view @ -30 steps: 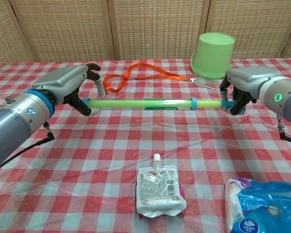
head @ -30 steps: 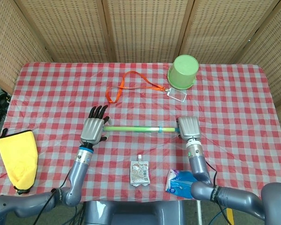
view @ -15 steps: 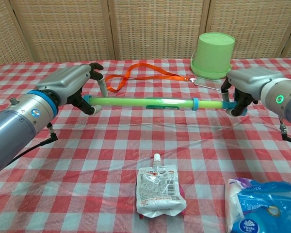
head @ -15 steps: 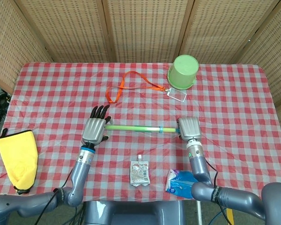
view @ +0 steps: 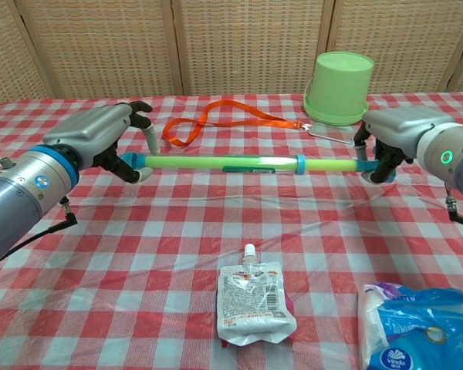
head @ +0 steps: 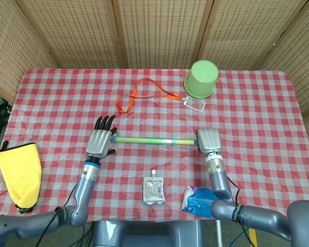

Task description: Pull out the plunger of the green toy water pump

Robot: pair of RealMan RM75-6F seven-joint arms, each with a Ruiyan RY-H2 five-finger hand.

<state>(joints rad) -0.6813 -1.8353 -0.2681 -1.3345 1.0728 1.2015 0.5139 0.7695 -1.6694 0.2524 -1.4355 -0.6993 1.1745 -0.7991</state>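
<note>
Your left hand (head: 99, 143) holds the left end of the green toy pump (view: 239, 163), with some fingers (head: 105, 122) stretched out straight toward the far side while the thumb and the lower ones close around the rod. Your right hand (head: 208, 140) is curled over the right end of the pump, gripping it by the blue handle (view: 359, 159). The pump hangs level between your two hands, running left to right above the middle of the table (head: 257, 118). In the chest view its tube looks slightly off the checked cloth. A blue ring (view: 301, 163) sits around the tube toward your right hand.

On the far side of the table you have an upside-down green bucket (head: 201, 78), and just beside it on the left an orange lanyard (head: 144, 92) trails away, ending in a clear card holder (head: 195, 104) near the bucket. Close to you, near the front edge, a small drink pouch (view: 251, 297) lies flat with its cap pointing toward the pump. To the right of the pouch lies a blue pack of wipes (view: 413, 331). Far off to your left, at the table edge, lies a yellow cloth bag (head: 21, 174), well apart from everything else.
</note>
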